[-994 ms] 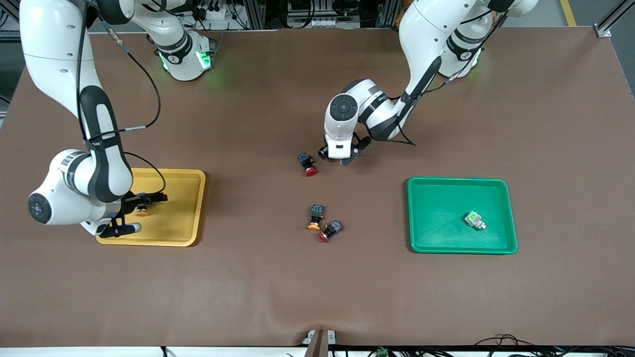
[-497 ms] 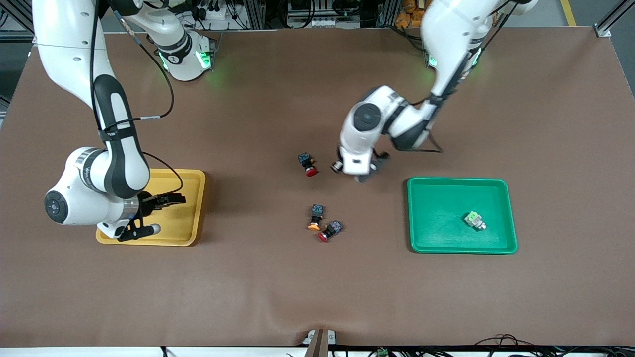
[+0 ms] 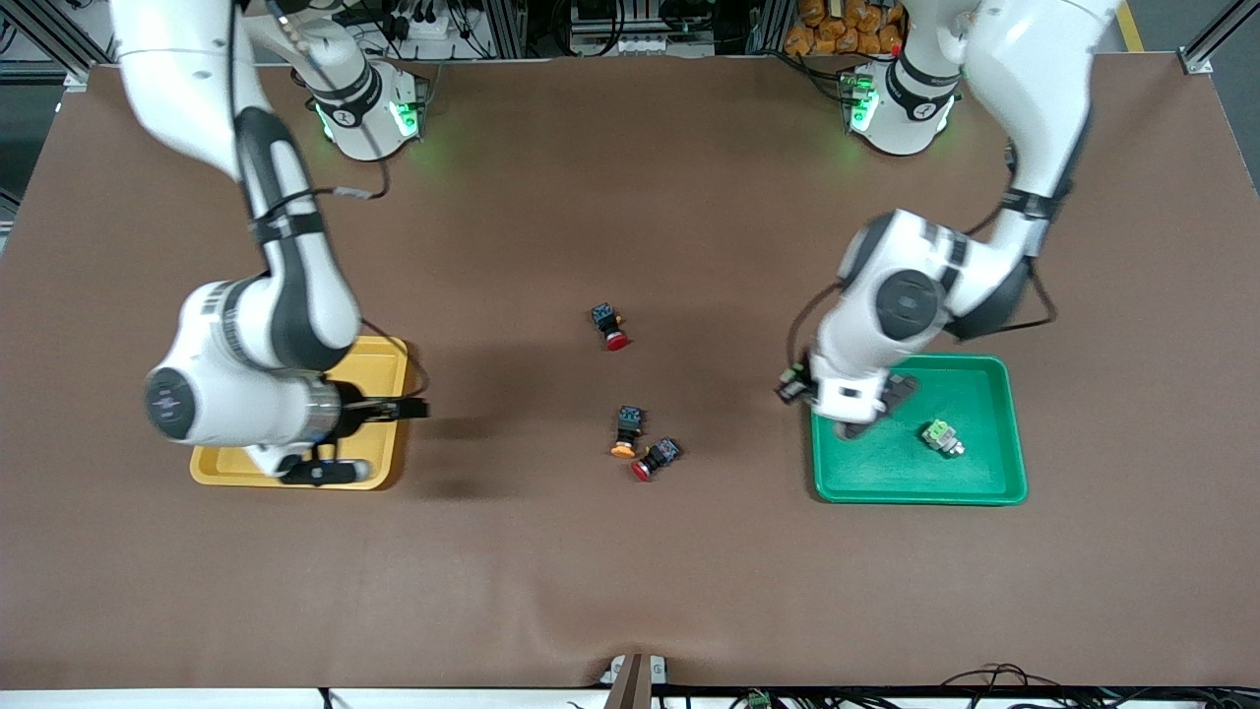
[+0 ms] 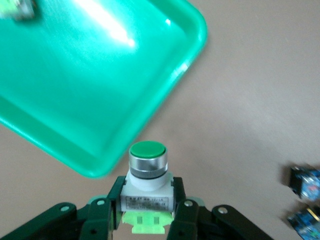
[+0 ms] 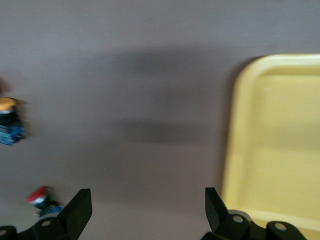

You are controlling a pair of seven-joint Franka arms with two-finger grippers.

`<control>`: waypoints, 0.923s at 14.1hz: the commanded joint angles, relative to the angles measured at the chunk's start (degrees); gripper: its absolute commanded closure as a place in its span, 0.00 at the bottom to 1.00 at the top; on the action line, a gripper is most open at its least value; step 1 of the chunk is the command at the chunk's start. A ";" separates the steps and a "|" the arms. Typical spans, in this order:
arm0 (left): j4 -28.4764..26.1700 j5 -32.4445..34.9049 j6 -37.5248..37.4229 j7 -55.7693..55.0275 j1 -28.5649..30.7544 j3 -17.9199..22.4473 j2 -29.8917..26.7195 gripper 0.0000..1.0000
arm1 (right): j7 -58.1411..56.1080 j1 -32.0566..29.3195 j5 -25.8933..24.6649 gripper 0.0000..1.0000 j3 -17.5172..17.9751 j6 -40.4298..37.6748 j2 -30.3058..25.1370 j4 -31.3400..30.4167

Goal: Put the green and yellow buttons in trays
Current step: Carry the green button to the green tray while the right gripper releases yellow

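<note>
My left gripper (image 3: 795,384) is shut on a light grey button with a green cap (image 4: 146,172), held over the green tray's (image 3: 886,468) edge that faces the table's middle. The tray shows in the left wrist view (image 4: 75,100). A second green button (image 3: 941,437) lies in that tray. My right gripper (image 3: 389,440) is open and empty over the yellow tray's (image 3: 379,359) edge; its fingers (image 5: 75,212) frame bare table beside the tray (image 5: 280,150). A yellow-capped button (image 3: 626,433) lies mid-table and shows in the right wrist view (image 5: 7,120). The right arm hides most of the yellow tray's inside.
Two black switches with red caps lie mid-table, one (image 3: 612,327) farther from the front camera and one (image 3: 655,458) close beside the yellow-capped button. The brown mat has open room between the trays and toward the front camera.
My left gripper carried the green button from mid-table to the green tray's edge. My right gripper moved away from inside the yellow tray to its edge, empty.
</note>
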 commanded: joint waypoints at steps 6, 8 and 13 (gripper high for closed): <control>0.86 3.05 1.90 11.67 9.45 -0.23 4.79 1.00 | 16.40 11.73 0.88 0.00 -0.51 15.73 7.27 6.06; 1.30 3.05 2.87 11.76 9.54 -0.23 5.15 0.00 | 21.51 14.63 0.79 0.00 -0.51 22.23 9.98 6.93; 4.97 2.96 0.88 11.23 10.15 -0.31 -3.09 0.00 | 39.17 20.44 0.79 0.00 -0.51 24.72 21.22 18.16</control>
